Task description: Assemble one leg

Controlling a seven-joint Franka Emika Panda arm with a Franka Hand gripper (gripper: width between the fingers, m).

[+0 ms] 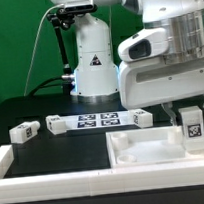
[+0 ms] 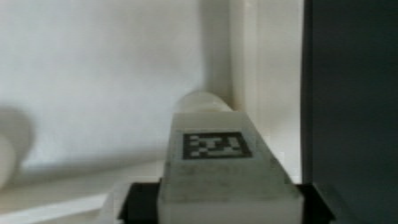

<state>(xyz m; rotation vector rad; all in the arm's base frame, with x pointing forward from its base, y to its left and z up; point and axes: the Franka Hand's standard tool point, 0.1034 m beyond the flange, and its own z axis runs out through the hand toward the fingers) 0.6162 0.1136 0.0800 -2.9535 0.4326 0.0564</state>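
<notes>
My gripper (image 1: 191, 115) is shut on a leg (image 1: 192, 124), a small white block with a black-and-white marker on its face. I hold it upright over the right-hand corner of the large white rimmed panel (image 1: 145, 151) in the exterior view. In the wrist view the leg (image 2: 217, 150) fills the middle, its far end down at the panel's inner corner (image 2: 222, 95) beside the rim; whether it touches I cannot tell. Three more legs lie on the table, one (image 1: 25, 130) at the exterior view's left and one (image 1: 58, 123) at each end of the marker board.
The marker board (image 1: 99, 119) lies flat behind the panel, with a leg at its right end. A white rail (image 1: 55, 164) runs along the table's front and left edge. The arm's base (image 1: 91, 51) stands behind.
</notes>
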